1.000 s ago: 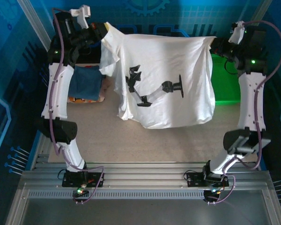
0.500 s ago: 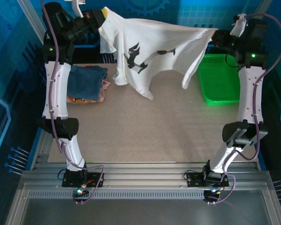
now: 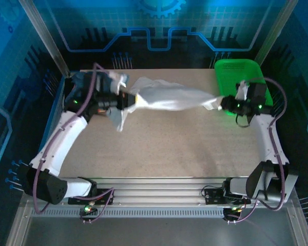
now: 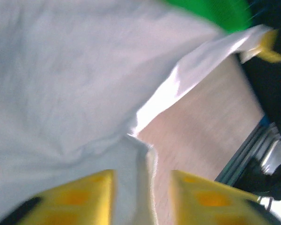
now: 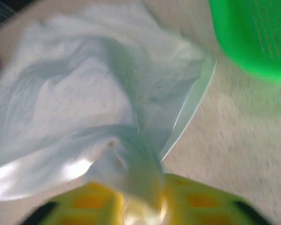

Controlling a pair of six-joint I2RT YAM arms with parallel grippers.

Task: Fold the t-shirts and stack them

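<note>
Shirt (image 3: 167, 97) is light, thin and floppy, so grab 2 corners; left jaws parted around its edge, right jaws stuffed with cloth, can't tell if clamped.

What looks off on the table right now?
The white t-shirt is bunched into a twisted band between the left gripper and the right gripper, near the green basket, not spread flat for folding.

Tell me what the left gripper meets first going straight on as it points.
The white t-shirt: its cloth lies directly ahead of the left gripper, with an edge between its fingers. The view is blurred, but nothing seems nearer.
</note>
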